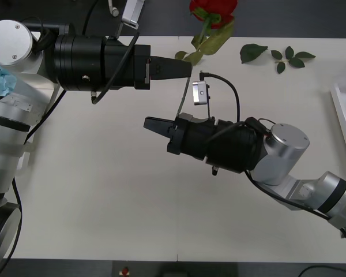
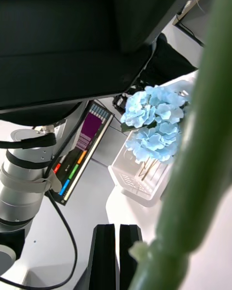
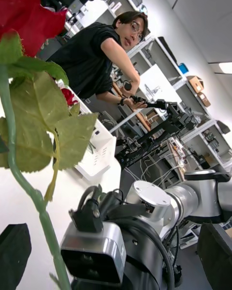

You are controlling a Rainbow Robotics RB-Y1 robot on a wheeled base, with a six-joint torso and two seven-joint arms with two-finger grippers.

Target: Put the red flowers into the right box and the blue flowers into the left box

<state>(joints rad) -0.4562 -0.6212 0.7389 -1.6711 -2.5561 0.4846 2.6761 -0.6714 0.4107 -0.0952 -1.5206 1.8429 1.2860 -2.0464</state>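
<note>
One of the red flowers sits at the table's far edge, its thin stem between your left gripper's spread fingers. Your right gripper is pinched together on that stem. The flower is likely light and floppy, so grip mid-stem, not the bloom.

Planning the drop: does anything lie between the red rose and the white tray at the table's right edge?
Only loose green leaf sprigs, lying flat on the table between the red artificial rose and the shallow white plastic tray. Nothing taller shows along that stretch.
</note>
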